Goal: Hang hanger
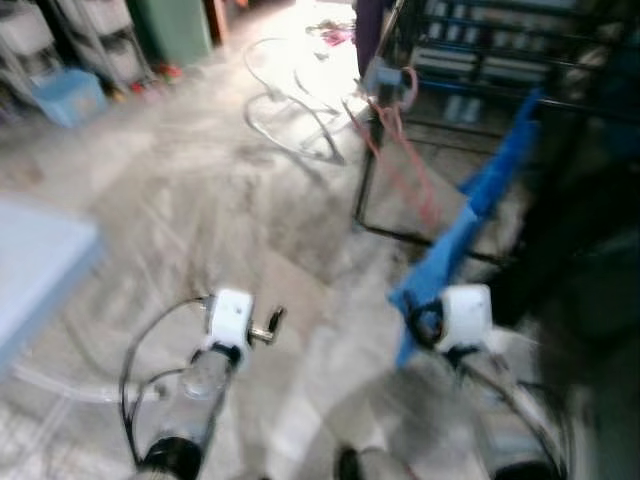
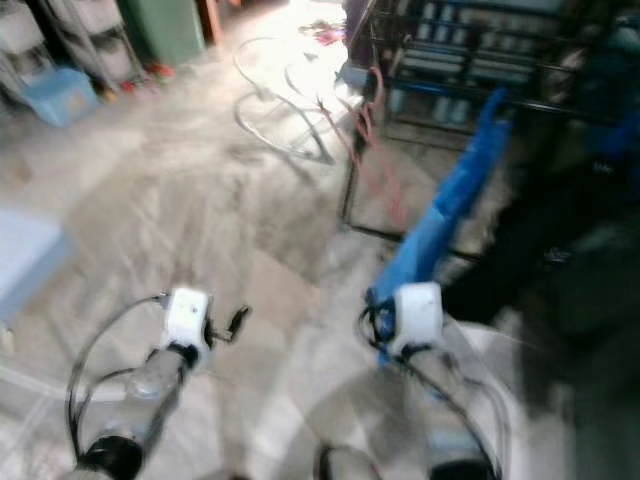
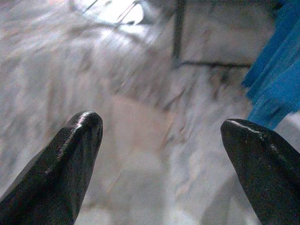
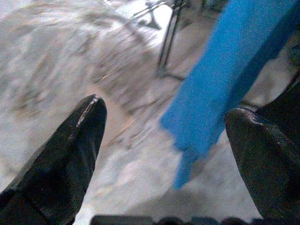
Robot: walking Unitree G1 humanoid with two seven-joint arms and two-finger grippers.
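A long blue garment (image 1: 470,215) hangs slanting down from the dark rack (image 1: 365,180) on the right, its lower end near my right wrist (image 1: 465,315). In the right wrist view my right gripper (image 4: 166,112) is open, and the blue garment (image 4: 225,75) hangs ahead between the two black fingers without being pinched. My left gripper (image 3: 161,126) is open over bare marbled floor, with the blue garment (image 3: 276,79) off to one side. The left wrist (image 1: 232,315) is held low at the left. The head views are blurred, and I cannot make out a hanger.
Dark clothes (image 1: 590,250) hang on the right of the rack. Something pink hangs from the rack, and white hoops (image 1: 290,120) lie on the floor ahead. A pale blue surface (image 1: 40,260) juts in at the left. A light blue bin (image 1: 68,97) and drawer shelves stand far left.
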